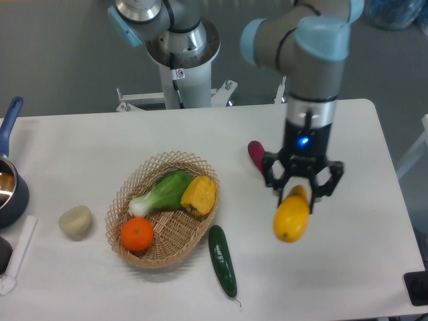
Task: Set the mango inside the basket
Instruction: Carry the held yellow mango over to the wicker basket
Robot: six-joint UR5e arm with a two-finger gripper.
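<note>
The mango (292, 217) is a smooth yellow oval with an orange end, held in my gripper (301, 190) above the table's right half. The fingers are shut on its upper, orange end and the yellow body hangs below them. The wicker basket (127, 194) sits to the left of centre, well to the left of the mango. It holds a round orange (137, 234), a ridged yellow-orange pepper (198, 194) and a green-and-white leafy vegetable (164, 191).
A dark green cucumber (223, 260) lies just right of the basket. A dark red vegetable (257, 156) lies behind the gripper. A beige lump (75, 220) sits left of the basket. A blue-handled pot (9, 184) stands at the left edge.
</note>
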